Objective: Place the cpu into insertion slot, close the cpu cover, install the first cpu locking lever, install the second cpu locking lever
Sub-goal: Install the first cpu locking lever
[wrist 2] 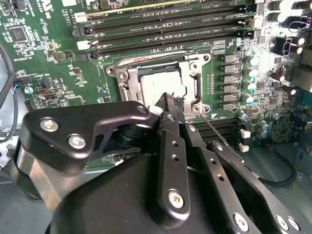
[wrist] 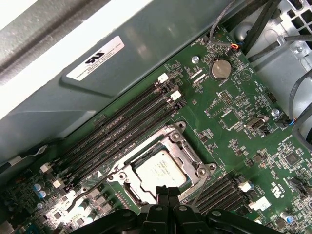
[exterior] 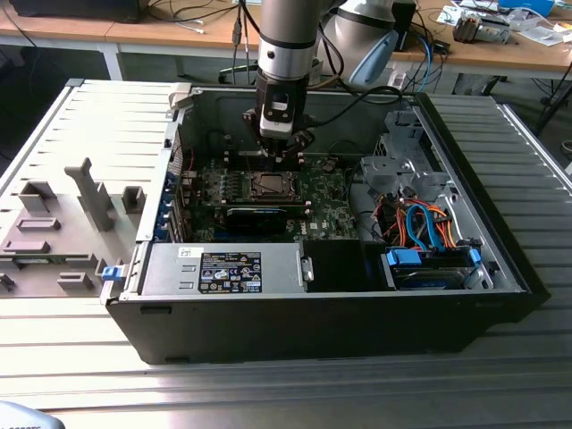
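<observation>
The cpu (wrist: 158,169) (wrist 2: 161,84), a flat silver-grey square, lies in the insertion slot (exterior: 268,185) on the green motherboard. The cpu cover (wrist: 196,162) (wrist 2: 122,74), a silvery frame, lies flat around the chip. A thin metal locking lever (wrist 2: 222,139) (wrist: 199,195) sticks out at an angle from one corner of the socket. My gripper (exterior: 284,154) (wrist 2: 165,101) (wrist: 165,190) hangs just above the socket's edge, over the rim of the chip. Its black fingers are pressed together with nothing visible between them.
Long black memory slots (wrist: 122,131) (wrist 2: 165,29) run beside the socket. A coin battery (wrist: 220,68) and the grey case wall (wrist: 97,48) lie beyond. In the exterior view a drive cage with blue and orange cables (exterior: 429,223) stands on the right, a power supply (exterior: 223,268) in front.
</observation>
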Robot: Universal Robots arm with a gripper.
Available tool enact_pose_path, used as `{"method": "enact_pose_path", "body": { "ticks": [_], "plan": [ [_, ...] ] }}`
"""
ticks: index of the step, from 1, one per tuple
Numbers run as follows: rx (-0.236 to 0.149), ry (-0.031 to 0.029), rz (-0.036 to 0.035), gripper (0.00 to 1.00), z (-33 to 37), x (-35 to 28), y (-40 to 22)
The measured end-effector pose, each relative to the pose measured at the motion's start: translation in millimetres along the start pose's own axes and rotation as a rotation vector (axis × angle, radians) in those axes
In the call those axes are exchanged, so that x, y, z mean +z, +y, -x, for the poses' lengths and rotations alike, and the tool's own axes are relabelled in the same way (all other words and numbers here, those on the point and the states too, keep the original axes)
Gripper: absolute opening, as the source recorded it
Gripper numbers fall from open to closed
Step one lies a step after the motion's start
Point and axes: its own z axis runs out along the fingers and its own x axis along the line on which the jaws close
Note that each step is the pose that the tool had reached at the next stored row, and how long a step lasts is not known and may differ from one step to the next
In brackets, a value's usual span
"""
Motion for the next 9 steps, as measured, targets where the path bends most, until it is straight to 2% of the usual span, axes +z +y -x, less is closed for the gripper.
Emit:
{"method": "enact_pose_path", "body": {
  "ticks": [3, 9],
  "plan": [
    [-0.014, -0.0008, -0.0001, 0.11, 0.0, 0.0, 0.0],
    [-0.016, -0.001, -0.0001, 0.11, 0.0, 0.0, 0.0]
  ]
}}
